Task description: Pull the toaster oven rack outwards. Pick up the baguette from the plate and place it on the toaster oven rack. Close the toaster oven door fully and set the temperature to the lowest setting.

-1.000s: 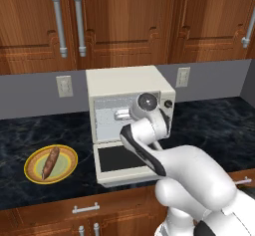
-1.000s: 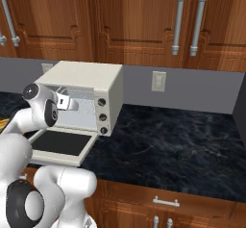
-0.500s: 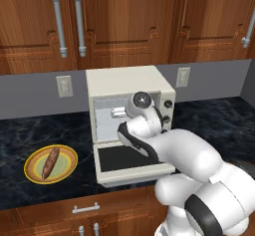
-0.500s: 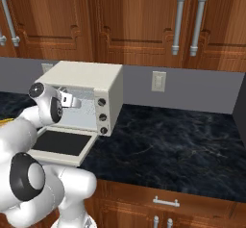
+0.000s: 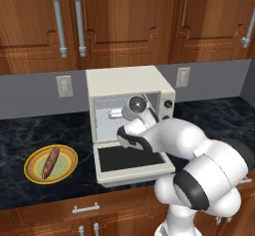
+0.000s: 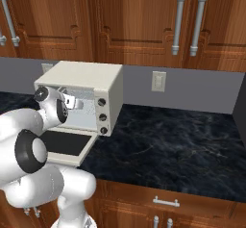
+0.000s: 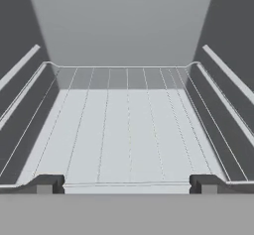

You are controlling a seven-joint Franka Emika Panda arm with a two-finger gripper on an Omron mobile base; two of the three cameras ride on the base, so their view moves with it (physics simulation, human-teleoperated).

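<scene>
Now deeper into the toaster oven (image 5: 127, 88): end effector (image 7: 127, 183), fingers spread, over rack (image 7: 124, 130).

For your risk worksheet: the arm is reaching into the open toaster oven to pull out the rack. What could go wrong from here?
1. The open gripper faces the toaster oven rack with its front bar between the fingertips; closing too high or low could miss the thin wire.
2. The toaster oven door lies open under the arm, so a low wrist might press on it.
3. Pulling hard could drag the toaster oven across the counter.
</scene>
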